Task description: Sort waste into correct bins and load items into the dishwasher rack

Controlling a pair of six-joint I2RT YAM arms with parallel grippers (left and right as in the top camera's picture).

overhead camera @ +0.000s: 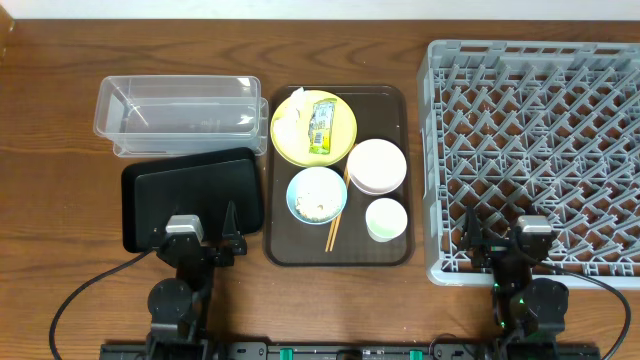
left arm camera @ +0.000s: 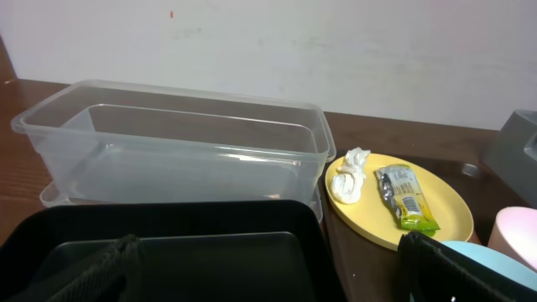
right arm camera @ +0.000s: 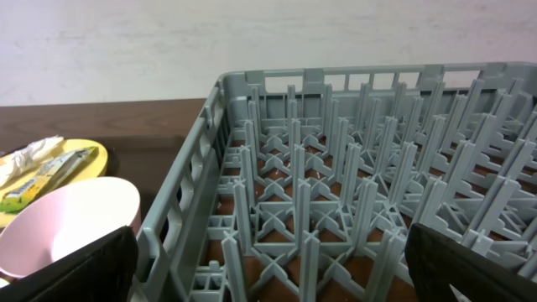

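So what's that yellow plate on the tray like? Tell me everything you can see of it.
The yellow plate is round, shallow and plain, smooth like plastic, with a low upturned rim. It lies flat in the far left corner of the dark-brown serving tray, close beside the clear tub. A crumpled white tissue and a yellow-green snack wrapper rest on it side by side. The rest of its surface looks clean.

A dark-brown serving tray (overhead camera: 388,108) lies at the centre of the overhead frame on a wooden table (overhead camera: 60,60), its long sides running top to bottom. A plain white wall (left arm camera: 336,50), faintly scuffed, fills the upper part of both wrist views beyond the table's far edge.
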